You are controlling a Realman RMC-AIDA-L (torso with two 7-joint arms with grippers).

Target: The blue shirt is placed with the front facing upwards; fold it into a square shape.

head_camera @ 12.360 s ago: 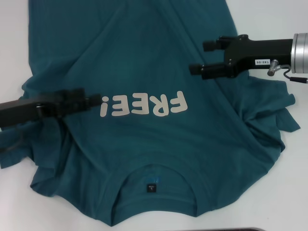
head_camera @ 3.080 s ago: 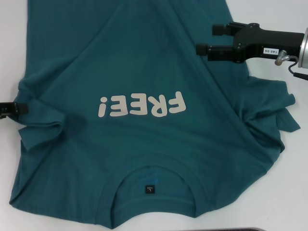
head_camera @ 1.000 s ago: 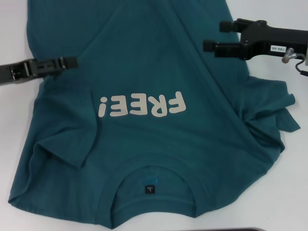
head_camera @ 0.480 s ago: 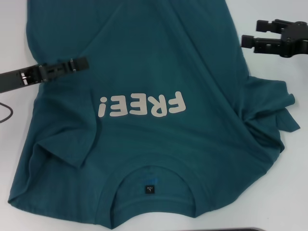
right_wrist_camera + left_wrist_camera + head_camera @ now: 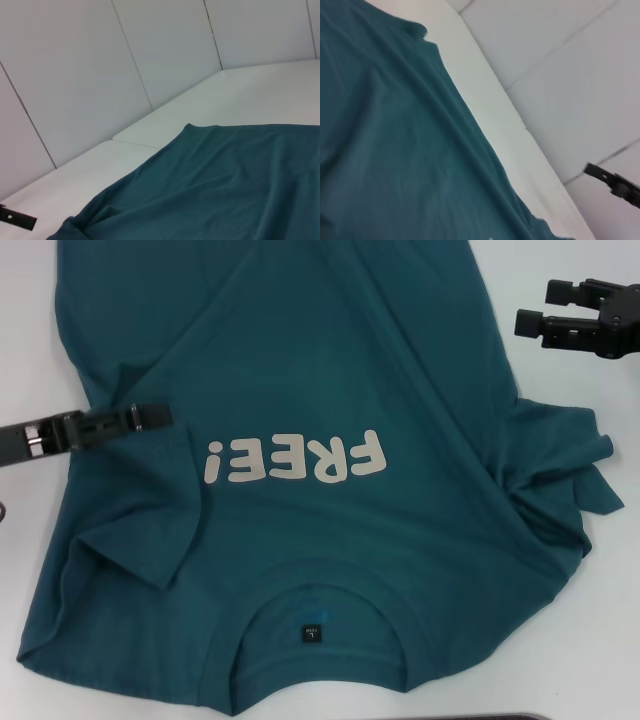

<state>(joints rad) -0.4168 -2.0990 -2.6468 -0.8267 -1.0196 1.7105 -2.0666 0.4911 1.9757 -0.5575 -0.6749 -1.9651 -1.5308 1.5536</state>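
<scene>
One garment filled the scene: the blue shirt (image 5: 300,440) lay front-up on the white table (image 5: 30,300), its "FREE!" lettering (image 5: 295,458) showing at mid-chest and the ribbed collar (image 5: 320,625) with a small dark label lying on the robot's side of the print. The sleeve (image 5: 140,530) on the robot's left was turned inward over the body, its edge reaching almost to the lettering. The opposite sleeve (image 5: 570,470) lay bunched and spread outward.

The left gripper (image 5: 150,417) sat low over the cloth just outside the exclamation mark, at the upper edge of that tucked sleeve; its jaws looked drawn together, with no cloth visibly between them. The right gripper (image 5: 535,308) hung over bare table beyond the shirt's right edge, apart from the fabric, jaws parted and empty.

By my reading, the sleeve-folding stage was under way, one side done. The next move called for the left jaws to move down to the lower edge of the tucked sleeve.
</scene>
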